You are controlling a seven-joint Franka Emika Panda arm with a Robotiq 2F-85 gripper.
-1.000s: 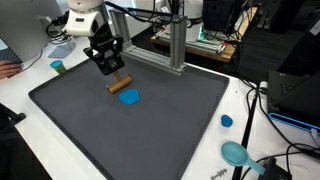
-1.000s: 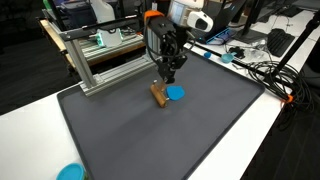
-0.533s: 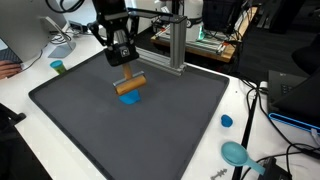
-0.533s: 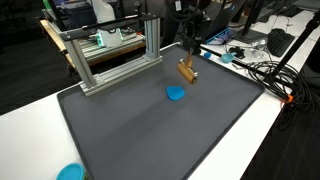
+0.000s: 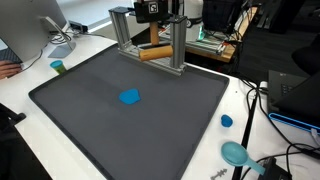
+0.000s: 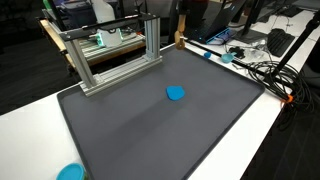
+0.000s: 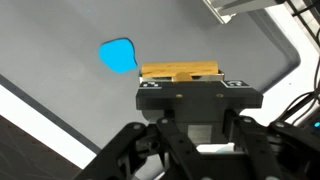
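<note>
The gripper (image 7: 190,83) is closed partway on a wooden roller (image 7: 180,71) and holds it. In the wrist view the roller lies crosswise at the fingertips, its long side running from one finger to the other, and its light top face is turned to the camera. The roller is clear of the mat (image 7: 60,60), which shows below it as a grey field. A blue piece (image 7: 118,55) lies flat on the mat, up and to the left of the roller in that view and well apart from it. In an exterior view the roller (image 5: 155,53) hangs level in front of the cluttered bench, and it appears between the posts of the metal frame (image 5: 178,45). How near it is to the frame cannot be told. The gripper itself is mostly cut off by the top edge there. In an exterior view the roller (image 6: 181,40) is a small brown spot beyond the far end of the frame (image 6: 110,55), under the dark arm. The blue piece (image 5: 129,97) sits alone on the mat (image 5: 180,125), nearer the frame than the front edge. On the white table (image 5: 25,90) a green cup (image 5: 57,67) stands beside one corner of the mat, and a blue cap (image 5: 227,121) lies off its opposite side.
</note>
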